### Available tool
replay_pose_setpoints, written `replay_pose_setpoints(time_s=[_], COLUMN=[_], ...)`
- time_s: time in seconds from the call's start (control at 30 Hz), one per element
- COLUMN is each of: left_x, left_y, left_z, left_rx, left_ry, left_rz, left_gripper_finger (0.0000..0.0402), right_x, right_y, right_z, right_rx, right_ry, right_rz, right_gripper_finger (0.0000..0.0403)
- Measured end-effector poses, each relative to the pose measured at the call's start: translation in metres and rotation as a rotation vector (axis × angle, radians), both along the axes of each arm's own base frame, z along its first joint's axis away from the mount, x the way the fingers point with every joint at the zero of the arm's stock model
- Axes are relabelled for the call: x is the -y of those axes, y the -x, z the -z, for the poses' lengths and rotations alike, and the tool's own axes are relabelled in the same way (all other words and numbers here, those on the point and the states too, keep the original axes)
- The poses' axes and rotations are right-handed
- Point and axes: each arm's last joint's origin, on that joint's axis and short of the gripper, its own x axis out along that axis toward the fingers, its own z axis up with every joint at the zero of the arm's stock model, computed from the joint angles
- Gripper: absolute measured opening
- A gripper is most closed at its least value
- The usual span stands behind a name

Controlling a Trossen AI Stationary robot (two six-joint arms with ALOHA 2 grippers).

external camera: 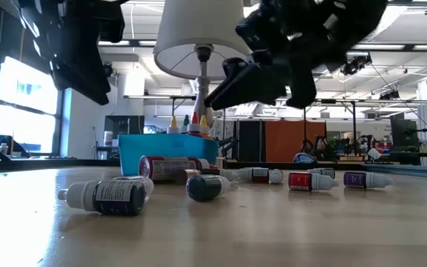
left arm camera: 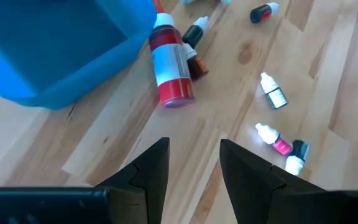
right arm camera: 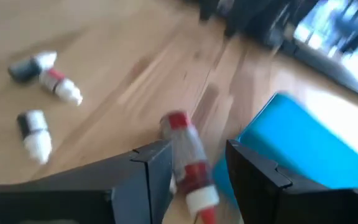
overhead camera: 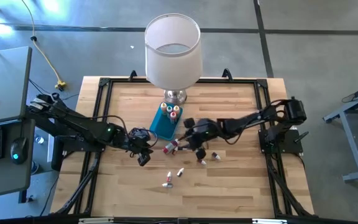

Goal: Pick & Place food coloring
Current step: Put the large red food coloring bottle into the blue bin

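Observation:
Several tiny food coloring bottles lie on their sides on the wooden table [overhead camera: 229, 186]. A larger red bottle [overhead camera: 171, 147] with a white label lies next to the blue tray [overhead camera: 160, 127], in which four bottles [overhead camera: 171, 111] stand upright. My right gripper [right arm camera: 197, 168] is open and hovers above the table over this red bottle [right arm camera: 188, 155], fingers on either side of it and not touching. My left gripper [left arm camera: 194, 168] is open and hovers near the tray's [left arm camera: 61, 43] near left corner, pointing at the red bottle [left arm camera: 169, 68].
A white-shaded lamp [overhead camera: 173, 50] stands on the table just behind the tray. Loose small bottles [overhead camera: 180, 171] are scattered toward the table's near side, with two more [overhead camera: 216, 156] below the right gripper. A black frame [overhead camera: 98, 112] borders the table.

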Motion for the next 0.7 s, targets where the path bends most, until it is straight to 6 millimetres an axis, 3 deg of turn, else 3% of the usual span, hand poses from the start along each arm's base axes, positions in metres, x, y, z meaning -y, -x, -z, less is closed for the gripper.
replay_pose_setpoints(time_s=[0.17, 0.3, 0.5, 0.7], left_x=[-0.001, -0.001, 0.000, -0.001], left_y=[-0.001, -0.002, -0.002, -0.001], left_z=[-0.002, -0.003, -0.003, -0.003], left_rx=[0.026, 0.047, 0.048, 0.037], left_ry=[-0.034, -0.035, -0.034, -0.042], left_rz=[-0.003, -0.009, -0.008, -0.005], left_gripper_finger=[0.0140, 0.0140, 0.0140, 0.0140], right_x=[0.011, 0.022, 0.038, 0.049], right_y=[0.009, -0.003, -0.029, -0.024], right_z=[0.025, 0.051, 0.058, 0.068], right_rx=[0.175, 0.101, 0.071, -0.012], right_ry=[-0.081, -0.147, -0.198, -0.236], right_rz=[-0.058, -0.037, -0.077, -0.087], right_gripper_finger=[0.0142, 0.0140, 0.0140, 0.0140])
